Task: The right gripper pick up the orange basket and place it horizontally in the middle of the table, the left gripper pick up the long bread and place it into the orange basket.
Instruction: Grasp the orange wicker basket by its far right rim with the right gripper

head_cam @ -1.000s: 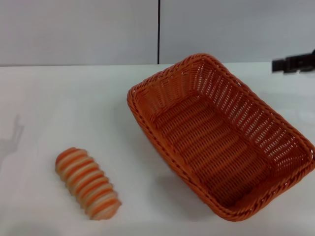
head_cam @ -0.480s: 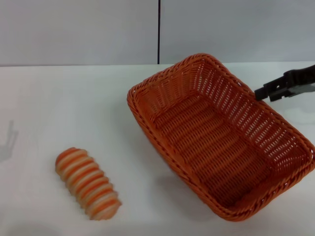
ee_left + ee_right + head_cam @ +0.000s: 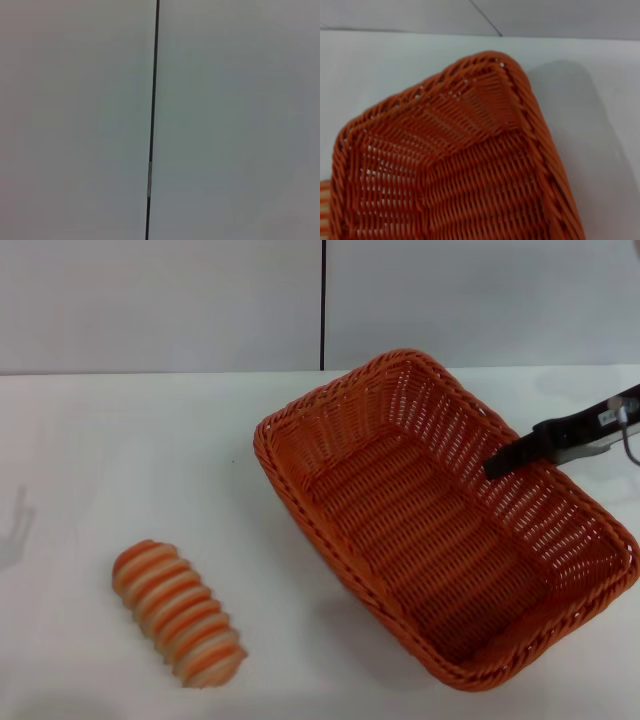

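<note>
The orange basket [image 3: 352, 428] lies diagonally on the white table [image 3: 120, 460], right of the middle, and it is empty. My right gripper [image 3: 497, 465] reaches in from the right edge in the head view, and its black tip is over the basket's far right rim, inside the wall. The right wrist view looks down into one corner of the orange basket [image 3: 470, 115]. At the front left of the table lies the long bread [image 3: 178, 613], striped orange and cream and well apart from the basket. My left gripper is out of view.
A grey wall [image 3: 160, 300] with a dark vertical seam [image 3: 323, 305] rises behind the table. The left wrist view shows only that wall and the seam [image 3: 152, 120]. White tabletop lies between the bread and the basket.
My right gripper has come in from the far right and down, reaching over the basket's right rim. The basket's left corner has shifted slightly left. The bread has not moved.
</note>
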You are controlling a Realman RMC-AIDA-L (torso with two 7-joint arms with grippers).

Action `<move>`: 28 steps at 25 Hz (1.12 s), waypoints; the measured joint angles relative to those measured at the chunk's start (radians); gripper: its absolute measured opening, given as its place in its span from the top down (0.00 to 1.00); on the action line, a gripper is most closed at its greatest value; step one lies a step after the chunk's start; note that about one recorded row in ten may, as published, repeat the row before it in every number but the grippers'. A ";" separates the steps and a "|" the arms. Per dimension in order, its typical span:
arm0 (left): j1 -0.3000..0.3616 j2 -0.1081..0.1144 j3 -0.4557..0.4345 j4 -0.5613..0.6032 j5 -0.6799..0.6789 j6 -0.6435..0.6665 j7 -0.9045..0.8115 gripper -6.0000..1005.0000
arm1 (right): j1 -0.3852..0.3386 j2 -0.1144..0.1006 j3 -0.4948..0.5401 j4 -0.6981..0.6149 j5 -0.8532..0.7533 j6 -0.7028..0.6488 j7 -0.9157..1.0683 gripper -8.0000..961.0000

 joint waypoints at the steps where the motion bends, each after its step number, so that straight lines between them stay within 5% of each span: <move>1: 0.000 0.000 0.000 0.000 0.000 0.001 0.000 0.19 | 0.000 0.003 -0.010 0.002 0.000 -0.008 -0.001 0.45; 15: 0.002 -0.002 0.000 0.010 0.001 -0.001 0.002 0.19 | 0.001 0.030 -0.053 -0.024 -0.003 -0.062 -0.143 0.46; 20: 0.007 -0.002 -0.002 0.009 0.001 0.004 0.002 0.19 | 0.017 0.044 -0.079 -0.041 -0.001 -0.028 -0.261 0.69; 28: 0.019 -0.002 0.000 0.002 0.003 0.011 0.001 0.19 | 0.058 0.055 -0.162 -0.134 -0.004 -0.012 -0.380 0.84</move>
